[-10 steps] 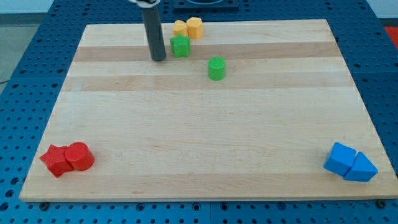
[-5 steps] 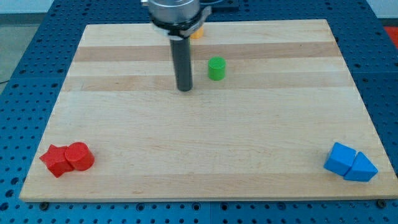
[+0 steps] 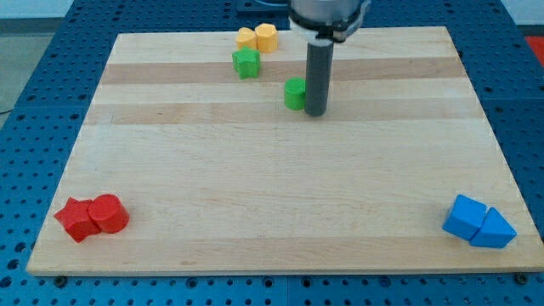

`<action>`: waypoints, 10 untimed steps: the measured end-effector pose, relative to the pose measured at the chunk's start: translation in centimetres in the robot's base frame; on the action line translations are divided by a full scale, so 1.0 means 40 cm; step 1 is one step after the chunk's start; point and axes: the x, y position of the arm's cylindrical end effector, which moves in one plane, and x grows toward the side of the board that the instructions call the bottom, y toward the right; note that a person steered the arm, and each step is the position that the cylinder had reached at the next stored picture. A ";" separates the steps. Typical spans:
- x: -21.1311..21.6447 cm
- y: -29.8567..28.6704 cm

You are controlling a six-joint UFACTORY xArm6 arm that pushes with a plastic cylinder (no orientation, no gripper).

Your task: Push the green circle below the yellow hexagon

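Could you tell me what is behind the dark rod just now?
The green circle sits at the rod's left side; its right edge is covered by the rod, near my tip. Contact cannot be confirmed.

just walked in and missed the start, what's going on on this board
My tip sits right against the view's right side of the green circle, placed to push it toward the view's left. The yellow hexagon is near the view's top edge beside another yellow block, with a green star just below them. The circle is not yet under the hexagon. Red blocks and blue blocks sit untouched in the bottom corners.
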 end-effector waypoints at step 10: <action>0.009 -0.143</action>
